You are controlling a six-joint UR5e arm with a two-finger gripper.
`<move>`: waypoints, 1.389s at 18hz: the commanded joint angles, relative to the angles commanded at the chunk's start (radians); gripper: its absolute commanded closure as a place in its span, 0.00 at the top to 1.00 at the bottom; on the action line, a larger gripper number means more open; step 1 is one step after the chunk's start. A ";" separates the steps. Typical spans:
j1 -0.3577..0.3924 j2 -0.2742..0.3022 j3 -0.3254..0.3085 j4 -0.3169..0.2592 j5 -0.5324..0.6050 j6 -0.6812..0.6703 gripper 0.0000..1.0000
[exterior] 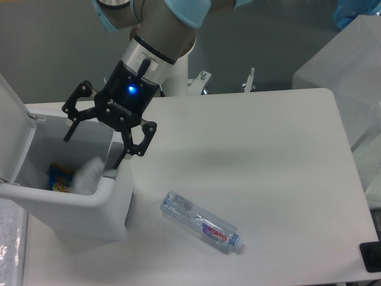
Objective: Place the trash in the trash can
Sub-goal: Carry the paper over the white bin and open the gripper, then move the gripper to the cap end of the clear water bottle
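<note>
Gripper (98, 138) was seen spread wide over the trash can (113, 199), nothing held; wrapper (88, 174) seemingly dropped inside, blurred. Bottle (200, 221) lay at 4 o'clock; it could be rolled away if pinched off-centre.

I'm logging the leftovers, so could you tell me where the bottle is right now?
The bottle lies on its side on the table, lower centre, right of the bin.

A white table (268, 149) carries everything. On its left side stands the white trash can (89, 205), its lid open. The clear plastic bottle (200, 222) lies on its side near the front edge, just right of the can and apart from it, blue cap pointing right.
</note>
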 joint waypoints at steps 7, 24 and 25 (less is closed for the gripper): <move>0.104 -0.058 0.038 0.011 0.023 -0.005 1.00; 0.170 -0.471 0.348 -0.166 0.483 -0.285 1.00; 0.166 -0.485 0.360 -0.166 0.500 -0.313 1.00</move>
